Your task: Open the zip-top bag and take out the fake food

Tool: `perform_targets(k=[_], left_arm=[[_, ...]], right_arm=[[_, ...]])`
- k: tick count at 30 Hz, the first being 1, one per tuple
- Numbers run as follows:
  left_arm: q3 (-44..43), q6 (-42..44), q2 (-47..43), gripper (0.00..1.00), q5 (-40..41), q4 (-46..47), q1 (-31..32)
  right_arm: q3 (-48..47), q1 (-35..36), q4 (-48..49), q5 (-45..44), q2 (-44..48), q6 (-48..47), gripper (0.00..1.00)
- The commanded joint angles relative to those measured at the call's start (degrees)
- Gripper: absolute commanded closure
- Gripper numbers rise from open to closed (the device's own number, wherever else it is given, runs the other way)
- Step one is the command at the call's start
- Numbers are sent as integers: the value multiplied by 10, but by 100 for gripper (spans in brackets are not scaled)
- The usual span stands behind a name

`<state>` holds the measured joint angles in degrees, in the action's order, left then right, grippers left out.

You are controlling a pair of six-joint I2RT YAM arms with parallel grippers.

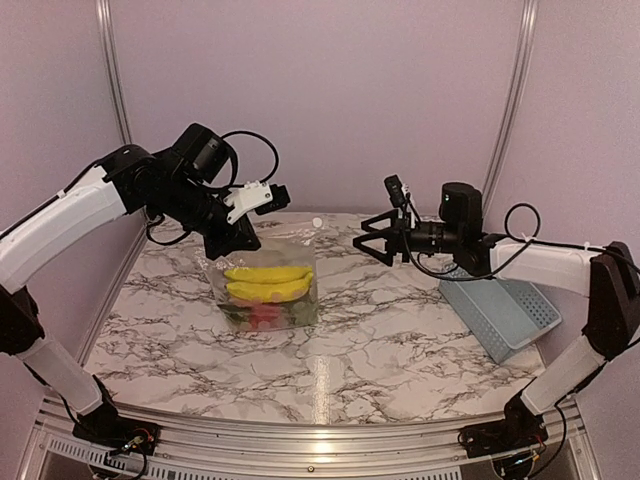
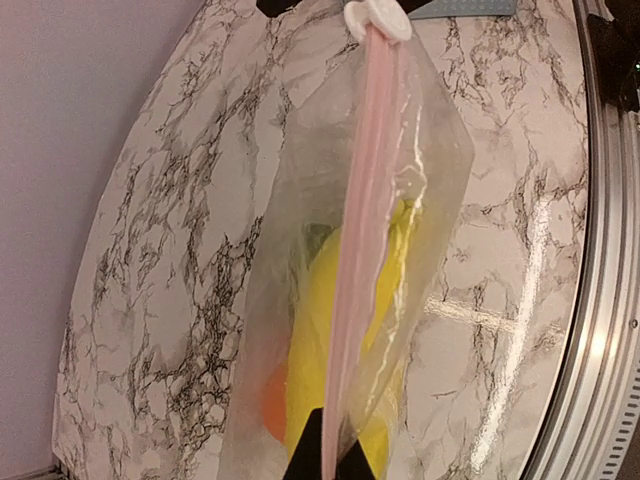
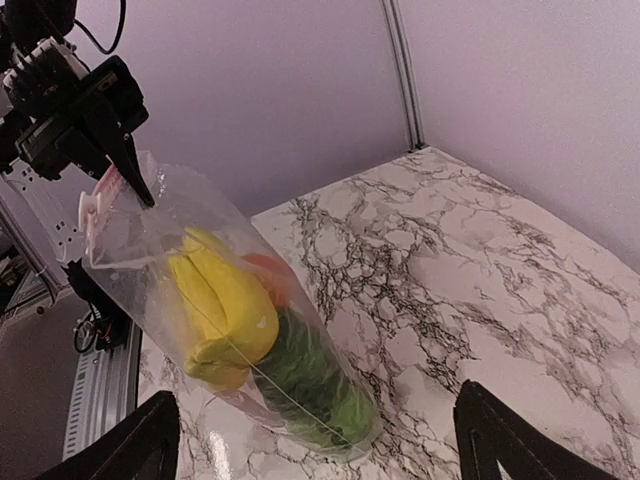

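Top external view: zip-top bag (image 1: 270, 290) upright on the counter (image 1: 400, 345), one upper corner pinched in the left hand (image 1: 235, 243); right hand (image 1: 360, 238) spread wide, clear of the bag on its right; fake food (image 1: 265, 302) inside, yellow banana (image 1: 268, 280) plain, red and green pieces beneath blurred by plastic. Blue basket (image 1: 505, 312) partly hidden behind the right arm (image 1: 545, 265).

Left wrist view: pink zip strip (image 2: 362, 210) edge-on, white slider (image 2: 378, 15) at its far end, cropped by the frame; fingertips (image 2: 303, 463) barely visible at the bottom edge; sealed or not, impossible to tell.

Right wrist view: bag tilted, lower end on the counter; own fingers (image 3: 120, 450) cropped at both bottom corners.
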<state>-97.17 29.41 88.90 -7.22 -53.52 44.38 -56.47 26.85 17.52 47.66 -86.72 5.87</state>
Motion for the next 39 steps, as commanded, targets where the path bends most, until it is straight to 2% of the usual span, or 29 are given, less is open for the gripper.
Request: perform_targets(k=[1, 10, 17, 25, 30, 36, 39], left_arm=[[13, 46, 13, 100, 44, -24, 37], [28, 49, 0, 100, 57, 34, 54], [76, 66, -50, 100, 56, 107, 54], [131, 70, -92, 100, 48, 177, 54], [144, 75, -103, 100, 48, 189, 54], [148, 75, -107, 100, 42, 194, 54], [154, 75, -107, 100, 44, 196, 54]], right_arm=[[-35, 33, -22, 23, 4, -48, 8], [-32, 117, -59, -2, 39, -124, 13], [-48, 121, -40, 6, 35, -119, 21], [-58, 122, -24, 6, 24, -105, 36], [-62, 128, -4, 5, 26, -98, 40], [-74, 134, -11, 3, 16, -104, 57], [-83, 136, -20, 3, 13, -109, 70]])
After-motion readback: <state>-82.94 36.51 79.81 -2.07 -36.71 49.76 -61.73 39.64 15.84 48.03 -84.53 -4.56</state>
